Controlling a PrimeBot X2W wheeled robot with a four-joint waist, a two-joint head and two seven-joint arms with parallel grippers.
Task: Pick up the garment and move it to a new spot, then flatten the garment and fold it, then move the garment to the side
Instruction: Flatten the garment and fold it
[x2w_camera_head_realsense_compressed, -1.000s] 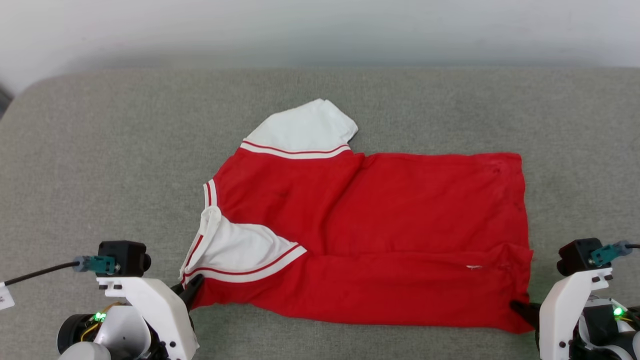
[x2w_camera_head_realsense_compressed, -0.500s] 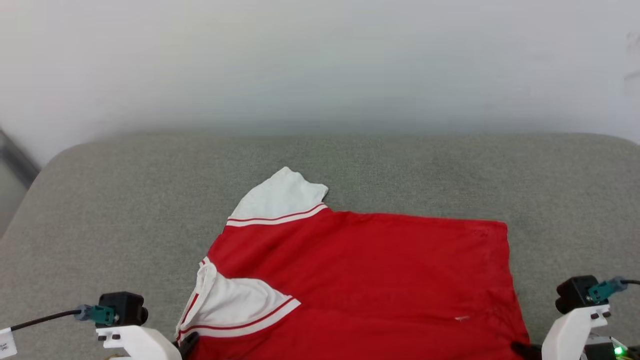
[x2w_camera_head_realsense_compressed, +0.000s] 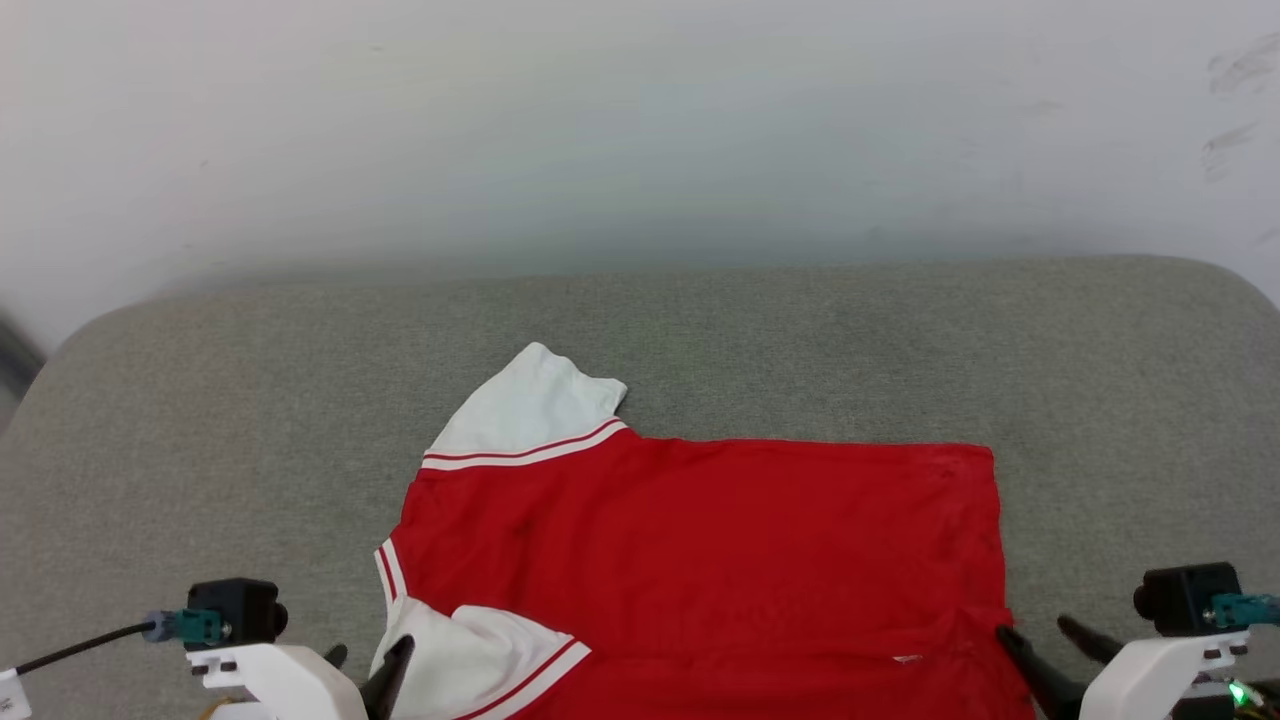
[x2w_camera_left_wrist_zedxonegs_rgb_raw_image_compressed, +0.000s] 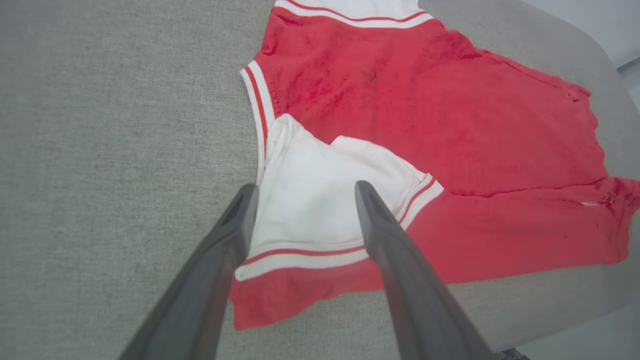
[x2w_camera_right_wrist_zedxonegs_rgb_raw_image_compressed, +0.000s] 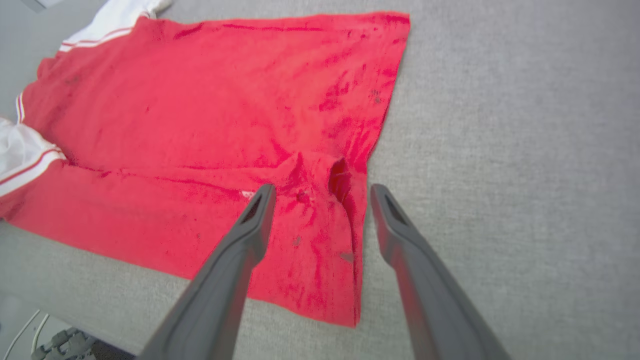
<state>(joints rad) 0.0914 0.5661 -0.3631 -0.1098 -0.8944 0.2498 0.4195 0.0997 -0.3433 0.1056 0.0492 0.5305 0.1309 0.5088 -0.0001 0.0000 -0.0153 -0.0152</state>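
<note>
Light's bright, flat and diffuse, and I can't tell the source. Shadows are faint and soft-edged. Head view: wall (x2w_camera_head_realsense_compressed: 640, 120) washed out and hazy at 12 o'clock, with a dim soft band where it meets the grey desk (x2w_camera_head_realsense_compressed: 800, 340). Green LED (x2w_camera_head_realsense_compressed: 1238, 690) glows at 4 o'clock.

Wrist views: the garment (x2w_camera_left_wrist_zedxonegs_rgb_raw_image_compressed: 450, 125) is oversaturated red, blotchy, with weave detail clipped. Left pincer (x2w_camera_left_wrist_zedxonegs_rgb_raw_image_compressed: 305, 189) and right pincer (x2w_camera_right_wrist_zedxonegs_rgb_raw_image_compressed: 322, 192) go soft and out of focus toward 6 o'clock. I see wide-angle bending at the corners.

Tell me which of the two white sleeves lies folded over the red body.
The near sleeve, by the left gripper: it is folded in over the red body, while the far sleeve sticks out onto the grey surface.
</note>
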